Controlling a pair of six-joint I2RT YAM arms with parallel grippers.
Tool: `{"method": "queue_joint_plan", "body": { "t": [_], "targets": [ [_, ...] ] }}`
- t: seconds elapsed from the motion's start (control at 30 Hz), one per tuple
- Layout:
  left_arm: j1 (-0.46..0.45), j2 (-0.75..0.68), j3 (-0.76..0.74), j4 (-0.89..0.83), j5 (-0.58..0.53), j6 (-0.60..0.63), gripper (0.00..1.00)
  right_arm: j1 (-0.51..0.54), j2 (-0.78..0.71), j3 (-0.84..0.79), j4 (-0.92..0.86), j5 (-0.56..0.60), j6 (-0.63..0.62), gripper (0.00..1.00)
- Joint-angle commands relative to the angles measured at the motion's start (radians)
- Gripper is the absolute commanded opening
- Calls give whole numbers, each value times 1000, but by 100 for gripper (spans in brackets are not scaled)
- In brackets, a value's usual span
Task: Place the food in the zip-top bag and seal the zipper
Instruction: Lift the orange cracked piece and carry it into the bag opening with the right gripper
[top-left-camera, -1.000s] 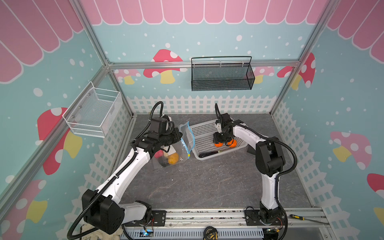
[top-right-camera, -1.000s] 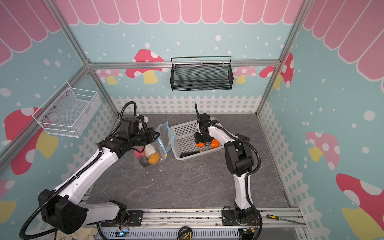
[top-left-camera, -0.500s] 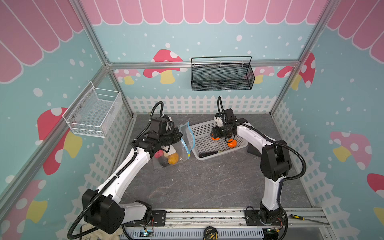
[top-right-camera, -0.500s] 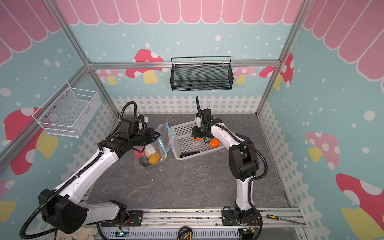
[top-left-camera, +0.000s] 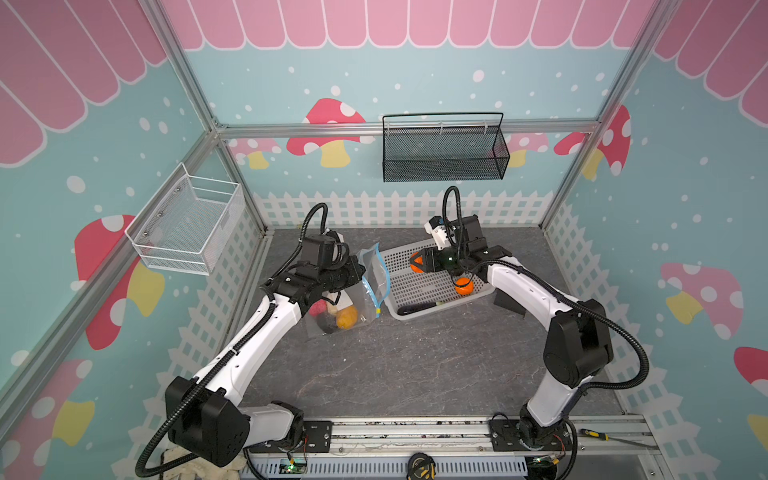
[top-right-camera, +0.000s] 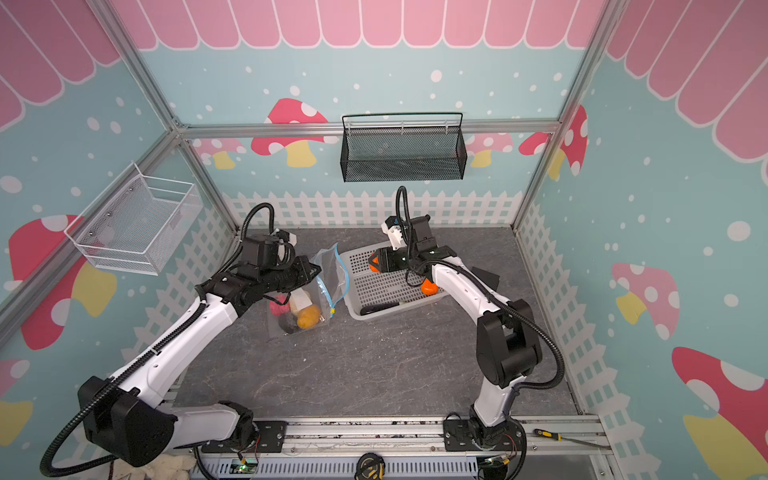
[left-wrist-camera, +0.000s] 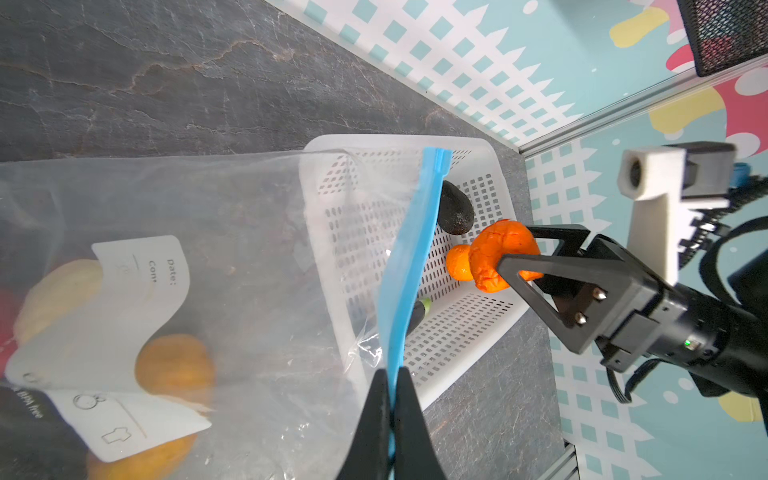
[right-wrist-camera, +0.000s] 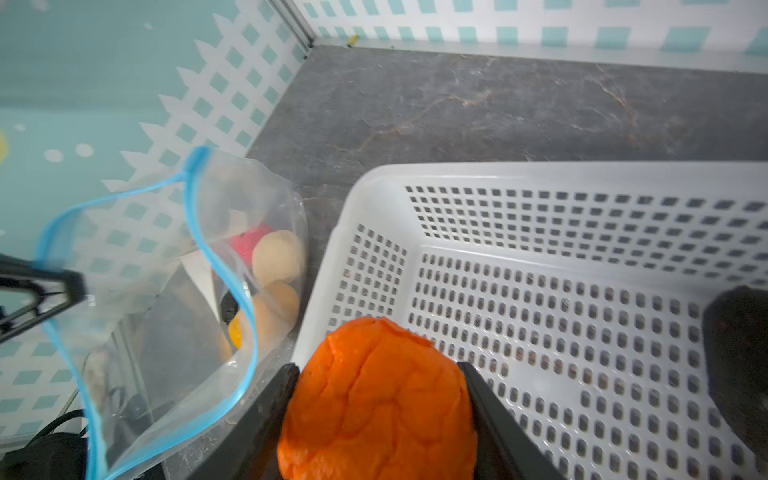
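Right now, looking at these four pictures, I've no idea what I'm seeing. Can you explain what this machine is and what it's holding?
Two white robot arms work at a grey table. Two pictures look down from overhead; the other two come from cameras on the arms' wrists. The left claw pinches the blue zipper of a clear zip-top bag, holding it open; pink, cream, yellow-orange and black toy foods lie inside. The right claw grips an orange toy food above a white perforated basket, where another orange piece, a black lump and a long dark piece wait.
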Motion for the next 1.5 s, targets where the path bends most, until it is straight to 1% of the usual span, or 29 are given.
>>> {"method": "queue_joint_plan", "body": {
  "t": [0.0, 0.13, 0.3, 0.5, 0.77, 1.1, 1.3, 1.47],
  "targets": [
    [-4, 6, 10, 8, -1, -6, 0, 50, -37, -31, 109, -57, 7, 58],
    [-6, 5, 10, 9, -4, -4, 0, 107, -37, -36, 153, -66, 8, 58],
    [-7, -5, 10, 7, -5, -7, 0, 157, -1, -17, 193, -84, 24, 58],
    [-7, -20, 10, 7, -9, -7, 0, 190, 65, 20, 201, -99, 37, 58],
    [-8, -25, 10, 7, -8, -6, 0, 214, 106, 50, 201, -101, 37, 58],
    [-8, -38, 6, 7, -7, -9, 0, 248, 159, 108, 145, -94, 22, 58],
    [-8, -45, 3, 6, -8, -11, 0, 261, 223, 164, 53, -68, -7, 58],
    [-9, -47, 3, 6, -4, -12, 0, 264, 232, 173, 23, -43, -18, 59]
  ]
}}
